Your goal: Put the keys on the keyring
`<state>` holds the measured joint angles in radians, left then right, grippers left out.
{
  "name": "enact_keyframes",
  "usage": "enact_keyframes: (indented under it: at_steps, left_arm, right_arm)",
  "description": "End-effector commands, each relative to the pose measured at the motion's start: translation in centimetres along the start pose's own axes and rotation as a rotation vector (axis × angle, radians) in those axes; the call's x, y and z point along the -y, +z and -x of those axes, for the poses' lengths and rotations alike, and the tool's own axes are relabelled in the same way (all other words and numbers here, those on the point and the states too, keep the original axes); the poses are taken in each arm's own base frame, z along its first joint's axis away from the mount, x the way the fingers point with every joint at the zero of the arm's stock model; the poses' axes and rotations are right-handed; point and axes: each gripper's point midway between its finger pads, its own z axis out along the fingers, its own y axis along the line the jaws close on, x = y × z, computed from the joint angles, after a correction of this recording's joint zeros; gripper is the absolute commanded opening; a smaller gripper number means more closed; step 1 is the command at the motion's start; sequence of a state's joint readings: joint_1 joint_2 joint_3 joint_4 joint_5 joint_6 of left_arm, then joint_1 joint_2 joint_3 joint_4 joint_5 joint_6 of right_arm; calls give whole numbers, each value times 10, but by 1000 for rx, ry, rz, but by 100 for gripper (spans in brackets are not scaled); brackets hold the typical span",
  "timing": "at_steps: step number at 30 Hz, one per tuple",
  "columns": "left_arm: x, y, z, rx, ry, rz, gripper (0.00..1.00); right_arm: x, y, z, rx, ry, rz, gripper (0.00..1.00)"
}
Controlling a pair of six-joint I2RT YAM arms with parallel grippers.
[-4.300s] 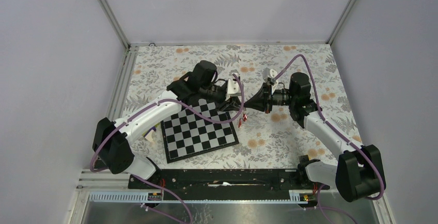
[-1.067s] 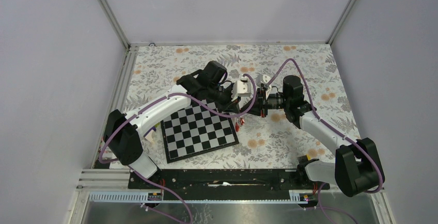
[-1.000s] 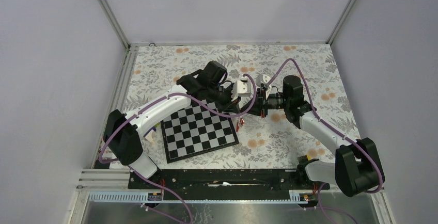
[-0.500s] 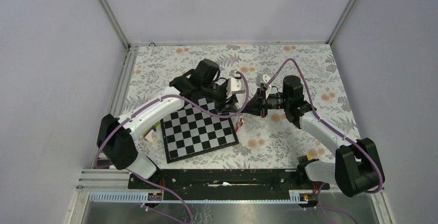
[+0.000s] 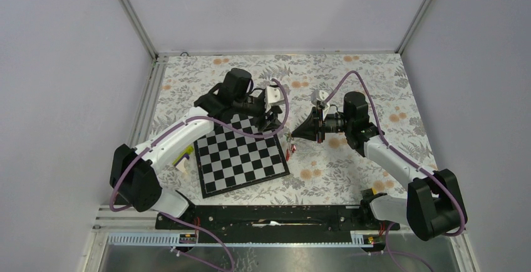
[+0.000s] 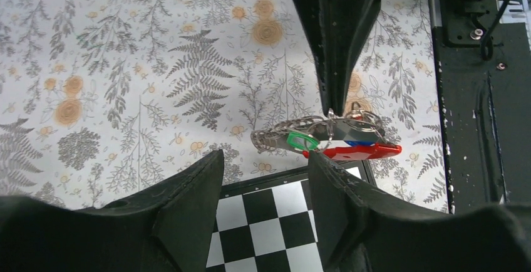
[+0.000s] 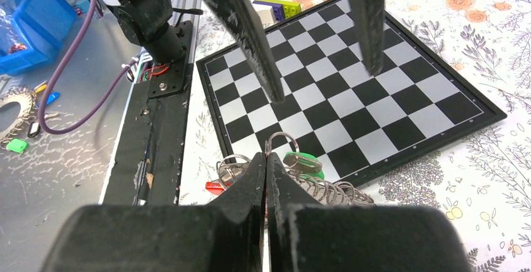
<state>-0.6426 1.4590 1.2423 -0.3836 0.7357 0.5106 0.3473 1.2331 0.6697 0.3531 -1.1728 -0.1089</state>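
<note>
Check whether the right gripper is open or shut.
Shut: the right gripper has its fingers pressed together at the tips, pinching the key bunch.

Bright even light, soft shadows, sharp pics

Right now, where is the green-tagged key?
In the left wrist view, the green-tagged key sits in the bunch at the tips of the shut right gripper, just beyond the edge of the chessboard.
</note>
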Motion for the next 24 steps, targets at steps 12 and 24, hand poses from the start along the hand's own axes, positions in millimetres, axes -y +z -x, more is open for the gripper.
enact_keyframes:
  at_steps: [12, 24]
  left_arm:
    - [10, -2, 11, 81, 244, -59, 57]
    - [36, 1, 10, 95, 294, -163, 43]
  right_arm:
    - [-13, -1, 33, 79, -45, 60, 0]
    - [-10, -3, 32, 81, -48, 44, 0]
